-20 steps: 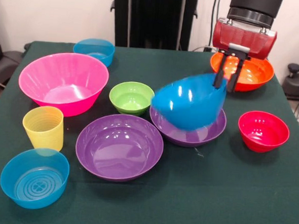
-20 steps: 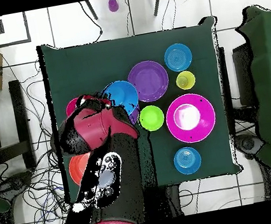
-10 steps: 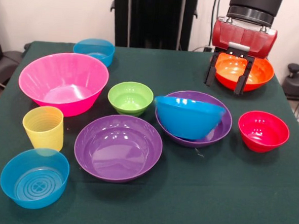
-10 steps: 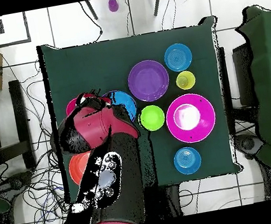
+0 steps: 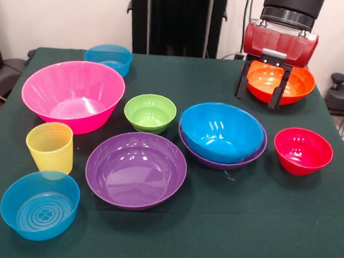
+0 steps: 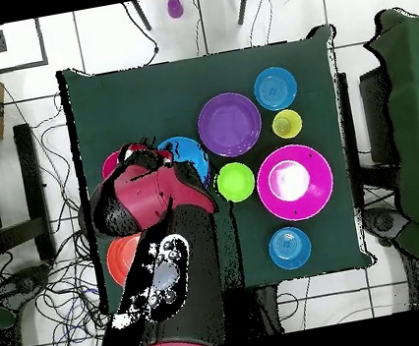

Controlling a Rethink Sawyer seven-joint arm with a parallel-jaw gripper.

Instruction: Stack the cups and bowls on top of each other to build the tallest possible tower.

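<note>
A blue bowl (image 5: 221, 132) sits nested upright inside a purple bowl (image 5: 247, 159) on the green tabletop (image 5: 242, 227). The claw (image 5: 260, 83) hangs open and empty just behind, before an orange bowl (image 5: 294, 84).

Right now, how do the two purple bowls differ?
The front purple bowl sits empty and fully visible; the back purple bowl holds the blue bowl nested inside, so only its rim shows. The front one is nearer the yellow cup. Both stand upright, glossy, similar width.
</note>
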